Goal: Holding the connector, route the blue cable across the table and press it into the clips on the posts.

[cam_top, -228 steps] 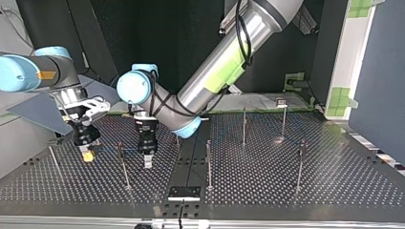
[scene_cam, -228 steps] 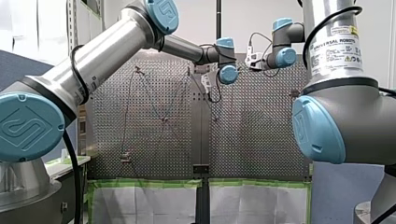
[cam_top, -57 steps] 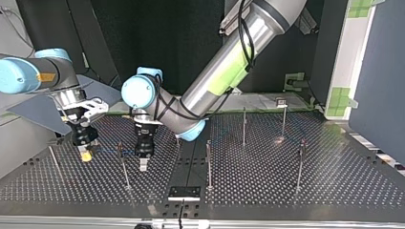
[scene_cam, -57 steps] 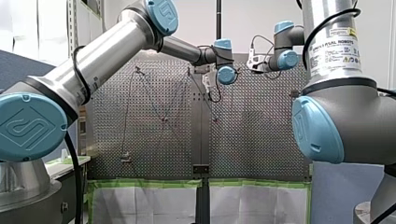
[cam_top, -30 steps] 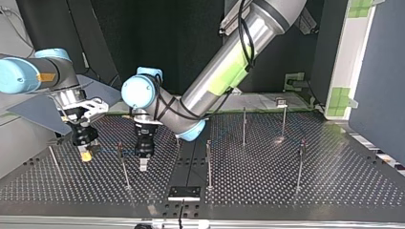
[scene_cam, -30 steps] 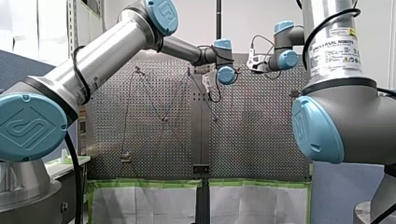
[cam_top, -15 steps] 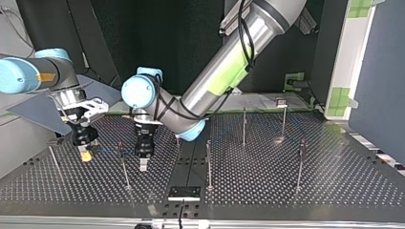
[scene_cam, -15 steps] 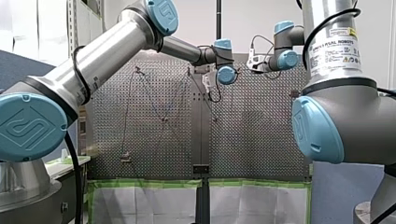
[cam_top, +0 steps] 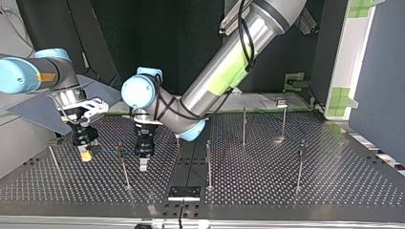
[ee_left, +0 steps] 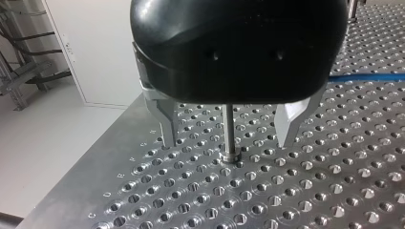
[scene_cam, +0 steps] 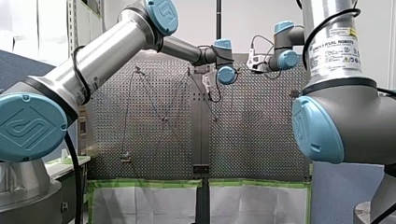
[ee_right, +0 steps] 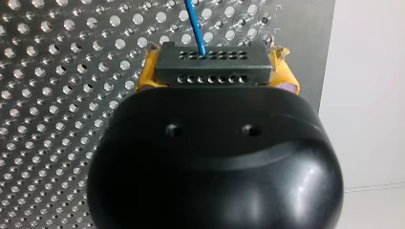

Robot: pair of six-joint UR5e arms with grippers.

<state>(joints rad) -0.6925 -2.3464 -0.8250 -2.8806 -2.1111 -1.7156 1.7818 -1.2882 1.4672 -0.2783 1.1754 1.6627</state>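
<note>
1. Now our right end effector [ee_right: 215, 71] is clamped on the connector [ee_right: 213, 59], near an edge of the worktop [ee_right: 57, 95].
2. We see the blue cable [ee_right: 195, 26] coming out of the connector.
3. Our left end effector [ee_left: 227, 138] is apart, around a post [ee_left: 229, 114].

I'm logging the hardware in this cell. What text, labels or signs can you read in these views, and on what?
"UNIVERSAL ROBOTS": on the white label on my right arm, front view.
Smaller print and warning triangles on that label: too small to read.
Embossed logo on the blue joint caps: a sign, no legible letters.
Stamped marks along the table's edge, left wrist view: too blurred.
The connector: no lettering.
</note>
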